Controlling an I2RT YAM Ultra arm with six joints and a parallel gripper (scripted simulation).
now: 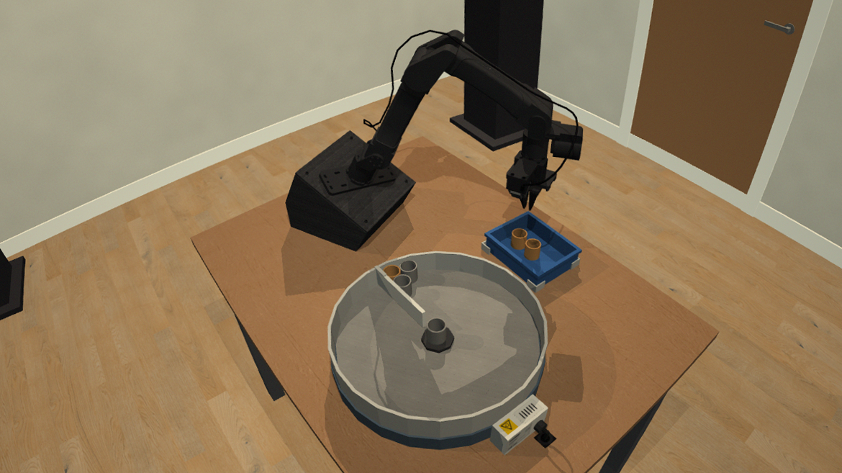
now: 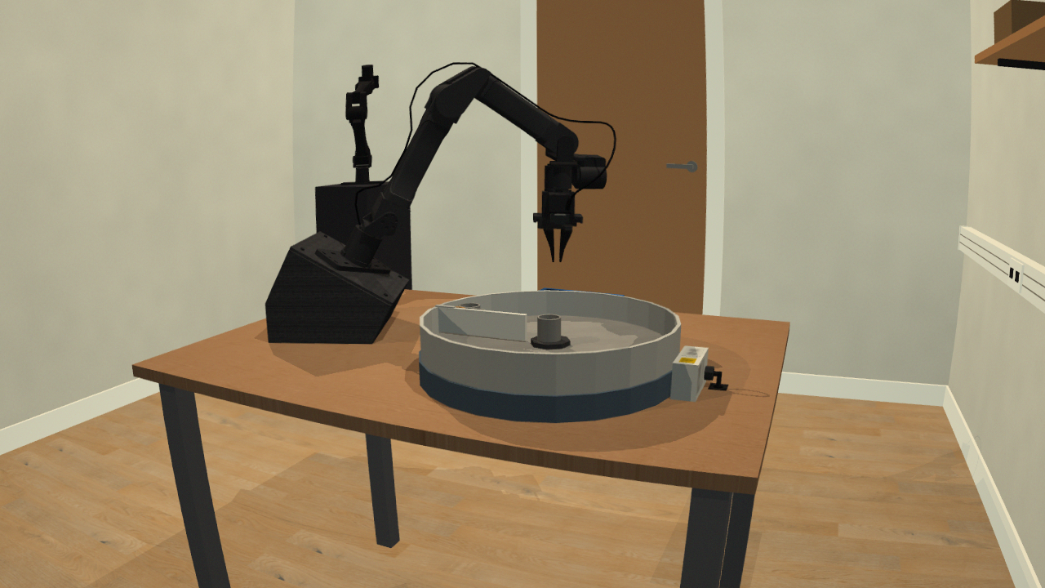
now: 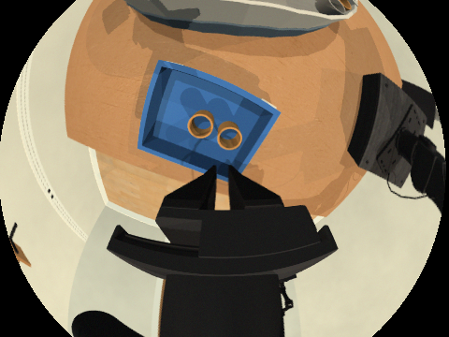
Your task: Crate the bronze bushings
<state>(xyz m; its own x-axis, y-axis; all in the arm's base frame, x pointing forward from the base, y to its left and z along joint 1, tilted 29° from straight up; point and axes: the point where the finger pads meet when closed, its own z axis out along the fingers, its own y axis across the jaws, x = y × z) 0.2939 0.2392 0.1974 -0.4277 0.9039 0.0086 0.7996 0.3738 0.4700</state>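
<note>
My gripper (image 1: 527, 208) (image 2: 557, 260) (image 3: 222, 170) is open a little, with a narrow empty gap between its fingertips. It hangs above the blue crate (image 1: 558, 268) (image 3: 180, 136), near its back edge. Two bronze bushings stand upright in the crate: one bronze bushing (image 1: 518, 242) (image 3: 206, 114) and another bronze bushing (image 1: 532, 252) (image 3: 232, 125). On the turntable (image 1: 436, 425) (image 2: 548, 372) (image 3: 234, 24), one bronze bushing (image 1: 387, 272) stands beside the divider and the rim, partly hidden. Two steel bushings, one (image 1: 409, 276) by the rim and one (image 1: 405, 287) by the divider, stand against it.
A pale divider (image 1: 401, 295) (image 2: 482, 325) runs inward from the turntable's raised rim. A grey hollow post (image 1: 436, 335) (image 2: 549, 328) stands at its centre on a dark base. A control box (image 1: 518, 425) (image 2: 687, 376) sits at its side. The arm's black base block stands on the table.
</note>
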